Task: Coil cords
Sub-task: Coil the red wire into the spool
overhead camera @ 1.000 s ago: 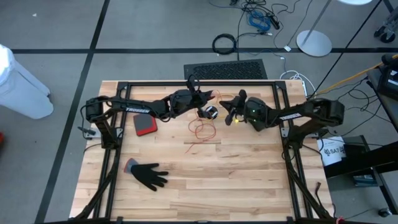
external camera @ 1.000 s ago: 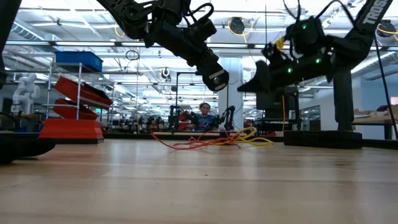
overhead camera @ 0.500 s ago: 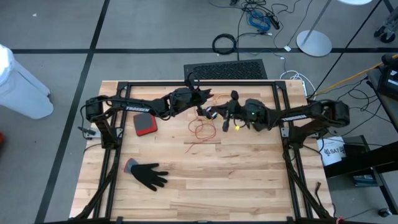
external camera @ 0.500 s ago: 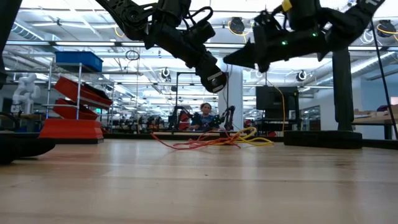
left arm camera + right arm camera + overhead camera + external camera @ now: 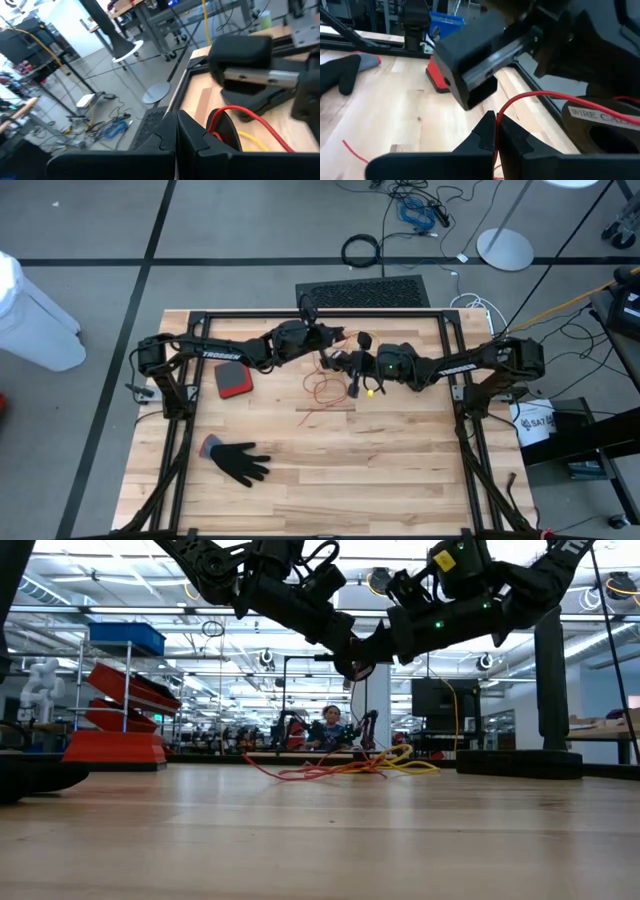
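Note:
A thin red-orange cord [image 5: 322, 388] lies in loose loops on the wooden table, with a yellow strand [image 5: 372, 390] beside it; both show as a low heap in the low view [image 5: 340, 765]. My left gripper [image 5: 333, 356] and my right gripper [image 5: 347, 364] meet tip to tip above the table's far middle, the left shut on a black wire spool, the right on the red-orange cord. A strand [image 5: 352, 710] hangs from them toward the heap. No black cord shows in the heap. My left gripper pinches the black spool's rim between its two shut fingertips [image 5: 176, 131]; a loop of the cord [image 5: 226, 111] rises just past them. The spool is lifted clear of the table. My right gripper pinches the cord between its shut fingertips [image 5: 495, 125], close to the left gripper [image 5: 470, 75]. The cord [image 5: 530, 96] arcs up and away from the tips, slack, clear of the table.
A red and black pad [image 5: 232, 380] lies at the left, a black glove [image 5: 238, 462] toward the near left. A black frame [image 5: 300, 317] runs along the table's far edge. A thick black cable ring [image 5: 360, 250] and blue cables [image 5: 415, 215] lie on the floor beyond.
My right gripper has gone toward the table's left and up, closing in on my left gripper until the two tips meet above the cord heap. My left gripper has stayed about where it was.

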Robot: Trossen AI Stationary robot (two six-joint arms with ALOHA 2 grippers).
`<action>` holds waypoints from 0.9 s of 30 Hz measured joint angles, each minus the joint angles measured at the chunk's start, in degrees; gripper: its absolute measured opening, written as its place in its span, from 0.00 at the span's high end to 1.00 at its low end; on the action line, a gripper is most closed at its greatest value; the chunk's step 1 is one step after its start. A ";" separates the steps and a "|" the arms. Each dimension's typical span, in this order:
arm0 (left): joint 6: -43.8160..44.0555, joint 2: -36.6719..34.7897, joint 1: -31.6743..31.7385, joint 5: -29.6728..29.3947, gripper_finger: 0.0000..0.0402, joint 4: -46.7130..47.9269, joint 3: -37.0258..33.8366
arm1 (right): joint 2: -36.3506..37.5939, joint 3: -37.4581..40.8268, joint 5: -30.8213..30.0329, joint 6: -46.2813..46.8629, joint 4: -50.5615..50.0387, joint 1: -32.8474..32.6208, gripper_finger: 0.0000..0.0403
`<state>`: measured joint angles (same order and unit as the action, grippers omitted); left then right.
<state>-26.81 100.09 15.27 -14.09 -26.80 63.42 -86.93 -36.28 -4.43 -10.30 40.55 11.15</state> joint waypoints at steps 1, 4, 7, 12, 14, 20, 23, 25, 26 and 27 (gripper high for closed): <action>0.71 0.00 0.02 0.72 1.00 -0.27 0.00 | -0.01 0.01 0.04 -0.49 0.15 0.12 1.00; 1.03 0.00 -0.14 1.47 1.00 -0.31 0.00 | -0.01 -0.01 -0.02 -1.84 1.67 0.40 1.00; 1.07 0.00 -0.30 1.47 1.00 0.07 0.00 | -0.01 -0.01 0.08 -2.79 1.93 0.41 1.00; 1.09 0.00 -0.50 1.58 1.00 -0.29 0.00 | -0.01 -0.01 0.56 -3.05 2.44 0.36 1.00; 1.26 0.00 -0.58 1.68 1.00 -0.27 0.00 | -0.01 -0.01 1.64 -2.87 2.99 0.37 1.00; 3.82 0.00 -0.98 3.46 1.00 -1.34 0.00 | -0.44 -0.01 1.86 -1.88 3.30 0.36 1.00; 3.96 0.00 -1.35 3.48 1.00 -2.15 0.02 | -2.20 -0.03 2.67 -0.42 4.85 0.33 1.00; 3.98 0.00 -1.56 3.36 1.00 -2.70 0.04 | -4.16 -0.45 2.19 0.01 6.41 0.01 1.00; 3.98 0.00 -1.71 3.33 1.00 -2.76 0.07 | -5.27 -0.49 1.41 -0.04 7.52 -0.26 1.00; 3.98 0.00 -1.77 3.09 1.00 -2.75 0.18 | -6.27 -0.65 0.47 -0.09 9.25 -0.48 1.00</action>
<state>-22.83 100.09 13.50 -11.01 -29.55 63.60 -93.20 -36.93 -3.95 -10.38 49.80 10.66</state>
